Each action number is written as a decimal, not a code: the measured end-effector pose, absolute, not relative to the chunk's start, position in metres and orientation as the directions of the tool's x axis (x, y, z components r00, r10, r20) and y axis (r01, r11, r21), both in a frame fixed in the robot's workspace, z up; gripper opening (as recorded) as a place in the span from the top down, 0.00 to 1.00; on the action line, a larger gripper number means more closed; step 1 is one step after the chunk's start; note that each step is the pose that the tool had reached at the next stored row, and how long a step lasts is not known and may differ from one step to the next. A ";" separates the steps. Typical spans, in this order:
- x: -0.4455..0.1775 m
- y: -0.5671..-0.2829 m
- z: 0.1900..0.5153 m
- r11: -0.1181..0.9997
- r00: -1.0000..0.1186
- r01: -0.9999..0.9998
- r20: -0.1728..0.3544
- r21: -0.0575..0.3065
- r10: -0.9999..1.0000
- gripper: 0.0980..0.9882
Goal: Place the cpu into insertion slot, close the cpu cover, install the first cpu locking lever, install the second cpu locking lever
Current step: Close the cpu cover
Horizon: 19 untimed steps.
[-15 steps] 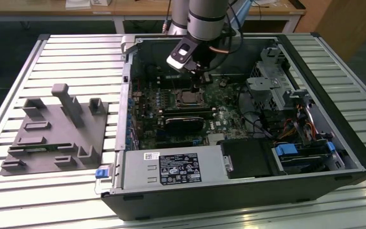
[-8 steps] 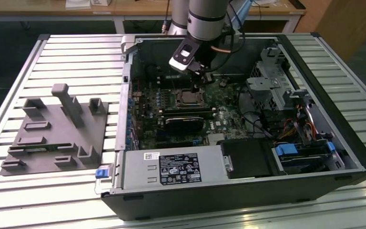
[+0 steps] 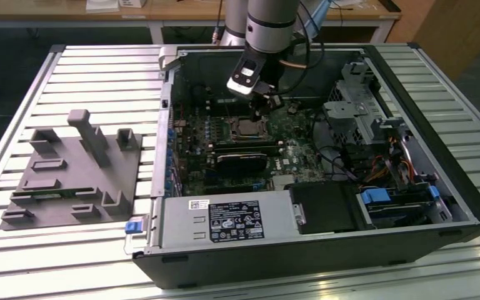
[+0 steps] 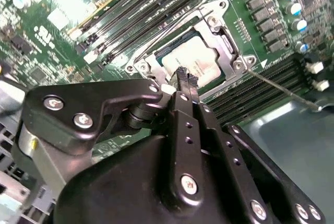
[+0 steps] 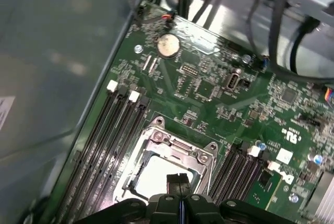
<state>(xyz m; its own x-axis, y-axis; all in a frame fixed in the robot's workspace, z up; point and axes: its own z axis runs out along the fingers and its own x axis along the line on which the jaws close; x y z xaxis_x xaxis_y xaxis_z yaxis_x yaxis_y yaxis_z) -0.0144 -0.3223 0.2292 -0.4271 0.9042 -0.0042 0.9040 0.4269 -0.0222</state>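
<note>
On the slatted tabletop [image 3: 98,69], in the exterior view, an open computer case [image 3: 307,262] lies on its side with its green board facing up. A grey moulded fixture [image 3: 73,169] sits on the slats toward the exterior view's left, well apart from the board. 1 grey arm [image 3: 269,25] reaches down into the case, and the tool [image 3: 261,117] hangs just above the insertion slot [image 3: 244,128], near the slot's edge on the exterior view's right. A black heatsink block [image 3: 240,164] lies on the board near the slot.

Seen in the second wrist view, the 2 black fingers [image 4: 181,78] are pressed together with nothing between them. Their tips stand over the cpu [image 4: 198,59], very close to its pale metal top; whether they touch it cannot be told. The chip sits inside the slot, and the cpu cover [image 4: 224,41] lies flat around it, so the chip shows through the square window. A thin metal lever rod [image 4: 276,85] runs out from 1 corner of the socket, slanting across the long black memory slots [image 4: 156,10].

Over the same socket in the first wrist view, the joined tips of the tool [image 5: 179,179] point at the bright chip [image 5: 151,177] framed by the silvery cover [image 5: 172,148]. Memory slots flank the socket on 2 sides, and a round coin battery [image 5: 168,45] sits farther off on the board.
</note>
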 end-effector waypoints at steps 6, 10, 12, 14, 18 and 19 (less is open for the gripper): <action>-0.014 -0.322 0.228 0.512 -0.512 0.859 -0.006 -0.019 0.859 0.99; -0.014 -0.322 0.227 0.555 -0.556 0.831 -0.012 -0.010 0.831 0.99; -0.014 -0.322 0.226 0.574 -0.574 0.819 -0.016 -0.004 0.819 0.99; -0.014 -0.322 0.226 0.592 -0.591 0.806 -0.020 0.002 0.806 0.99; -0.014 -0.322 0.224 0.632 -0.632 0.775 -0.027 0.011 0.775 0.99; -0.014 -0.322 0.224 0.644 -0.644 0.765 -0.028 0.012 0.765 0.99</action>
